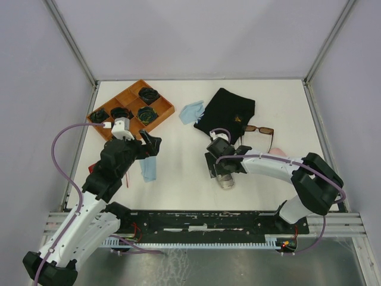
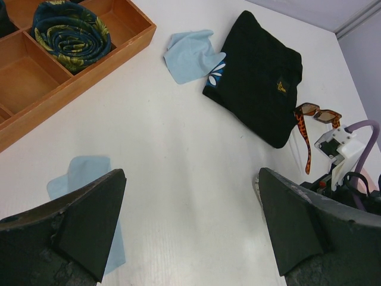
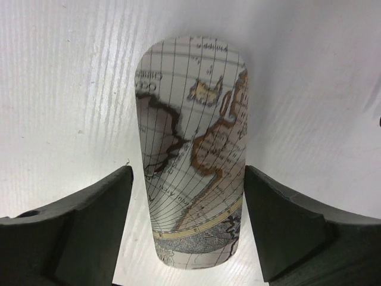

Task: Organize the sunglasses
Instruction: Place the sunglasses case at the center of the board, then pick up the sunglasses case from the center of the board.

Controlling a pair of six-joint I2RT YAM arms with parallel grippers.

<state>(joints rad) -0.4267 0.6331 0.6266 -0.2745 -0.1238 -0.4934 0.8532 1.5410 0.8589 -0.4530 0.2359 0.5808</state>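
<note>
The brown-tinted sunglasses [image 1: 259,129] lie unfolded on the table at the right edge of a black pouch [image 1: 229,113]. In the left wrist view these sunglasses [image 2: 315,113] show at the far right. My right gripper [image 1: 225,173] hangs low over a grey map-patterned glasses case [image 1: 227,181]. Its fingers straddle the case [image 3: 190,149], with a visible gap on the left side, so the right gripper [image 3: 187,229] is open. My left gripper [image 1: 152,143] hovers open over bare table, and nothing sits between the left gripper's [image 2: 190,226] fingers. A red pair is partly in view under my left arm.
A wooden tray [image 1: 162,96] with rolled ties sits at the back left. One light blue cloth [image 1: 191,112] lies beside the pouch, and another cloth [image 1: 149,170] lies under my left arm. A pink case [image 1: 277,154] peeks out behind my right arm.
</note>
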